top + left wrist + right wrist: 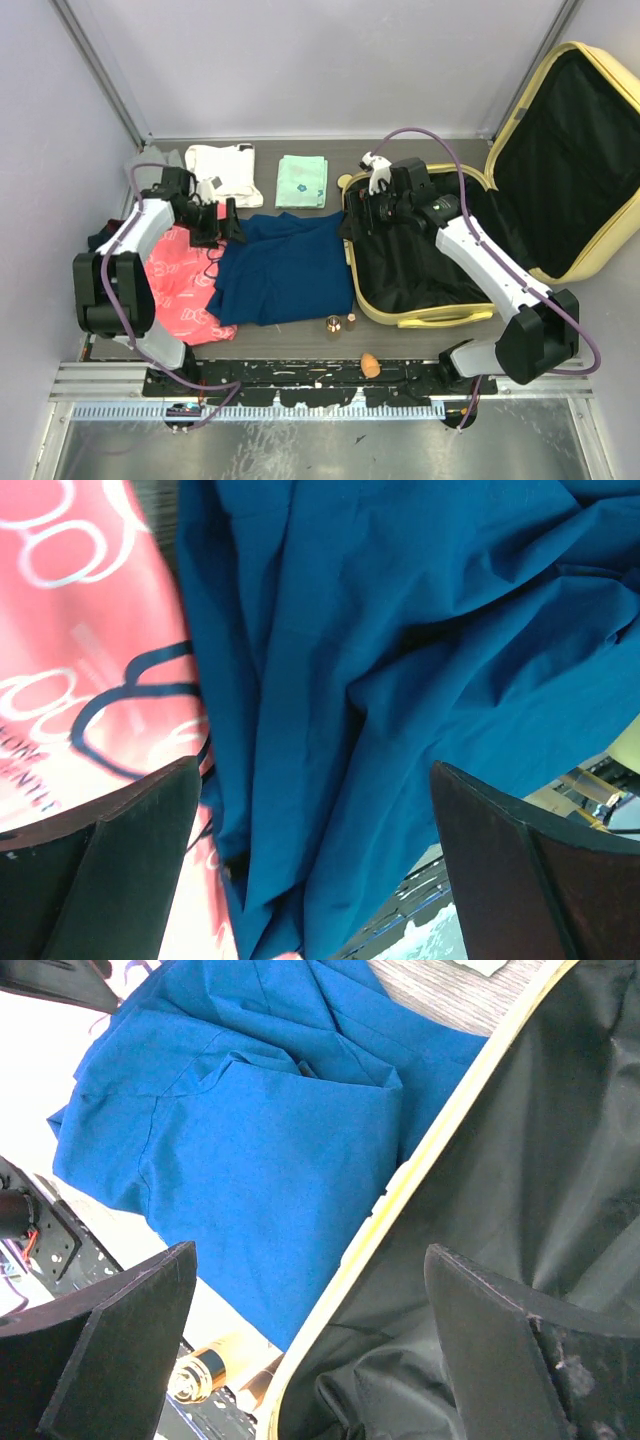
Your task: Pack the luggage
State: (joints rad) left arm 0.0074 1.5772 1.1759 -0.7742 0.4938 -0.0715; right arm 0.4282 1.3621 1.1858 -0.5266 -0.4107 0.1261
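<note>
The luggage [400,318], a pale yellow suitcase, lies open at the right with its black lining bare and its lid [585,150] propped up. A blue garment [285,265] lies crumpled left of it, touching its left rim. My left gripper [222,222] is open and empty over the blue garment's left edge [400,680], beside a pink printed garment [80,680]. My right gripper [372,215] is open and empty above the suitcase's left rim [400,1200], with the black lining [520,1160] on one side and the blue garment [230,1130] on the other.
A white shirt [225,172] and a folded green cloth [302,182] lie at the back. The pink garment [185,285] lies at the left. Two small bottles [340,323] stand near the suitcase's front corner, one showing in the right wrist view [200,1378]. An orange object [370,365] sits on the front rail.
</note>
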